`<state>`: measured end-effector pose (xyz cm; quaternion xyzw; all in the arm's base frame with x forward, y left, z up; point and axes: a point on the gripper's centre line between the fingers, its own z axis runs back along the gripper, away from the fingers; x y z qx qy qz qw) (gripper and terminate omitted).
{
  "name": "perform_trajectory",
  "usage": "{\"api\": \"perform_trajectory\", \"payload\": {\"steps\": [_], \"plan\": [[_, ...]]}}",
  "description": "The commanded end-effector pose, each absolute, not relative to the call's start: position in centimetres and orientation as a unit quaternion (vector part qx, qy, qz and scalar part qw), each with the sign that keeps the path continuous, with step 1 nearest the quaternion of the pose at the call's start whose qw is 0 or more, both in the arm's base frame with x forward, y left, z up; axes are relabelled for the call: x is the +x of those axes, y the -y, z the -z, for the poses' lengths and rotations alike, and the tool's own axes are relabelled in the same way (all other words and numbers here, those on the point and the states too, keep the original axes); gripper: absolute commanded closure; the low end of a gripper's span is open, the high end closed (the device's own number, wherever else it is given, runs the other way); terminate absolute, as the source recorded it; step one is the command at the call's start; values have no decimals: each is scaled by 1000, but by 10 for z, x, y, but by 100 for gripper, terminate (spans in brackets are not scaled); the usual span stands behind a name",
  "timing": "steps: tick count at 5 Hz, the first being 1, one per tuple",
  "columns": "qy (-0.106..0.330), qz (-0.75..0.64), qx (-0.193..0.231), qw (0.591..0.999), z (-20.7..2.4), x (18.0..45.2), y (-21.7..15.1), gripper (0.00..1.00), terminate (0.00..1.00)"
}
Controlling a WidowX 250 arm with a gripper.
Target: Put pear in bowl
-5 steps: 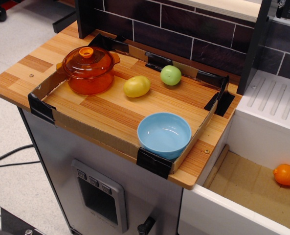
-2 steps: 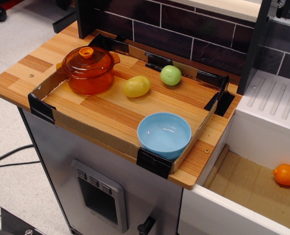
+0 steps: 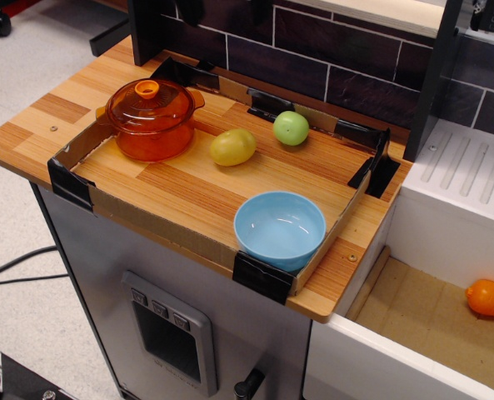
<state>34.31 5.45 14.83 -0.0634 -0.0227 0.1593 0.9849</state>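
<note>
pear [image 3: 291, 127] smooth, round, green | bowl [image 3: 280, 228] glossy blue, round, empty

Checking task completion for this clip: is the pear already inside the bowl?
No, the pear sits on the wooden board, apart from the empty bowl.

Pear [image 3: 291, 127]: light green, glossy, pale highlight on top. Bowl [image 3: 280, 229]: light blue, glossy, uniform inside and out. Lemon-like fruit [image 3: 233, 147]: yellow, slightly dull. Lidded pot [image 3: 151, 118]: transparent orange, knob brighter orange. Wooden counter [image 3: 59, 110]: striped planks, light tan alternating with reddish brown. Cardboard border [image 3: 138, 219]: plain brown, black tape at its corners and along far edge. Back wall tiles [image 3: 346, 50]: dark purplish brown, pale grout lines. Orange vegetable [image 3: 490, 297]: bright orange, in sink at right edge. Cabinet front [image 3: 105, 275]: grey.
</note>
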Motion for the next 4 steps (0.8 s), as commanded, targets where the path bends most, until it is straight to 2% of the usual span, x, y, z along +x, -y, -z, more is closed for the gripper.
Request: {"api": "perform_trajectory", "payload": {"steps": [1, 3, 4], "plan": [[56, -111, -91, 988, -125, 357, -35, 0, 0], [47, -105, -77, 990, -89, 385, -44, 0, 0], [46, -94, -77, 992, -75, 381, -37, 0, 0]]}}
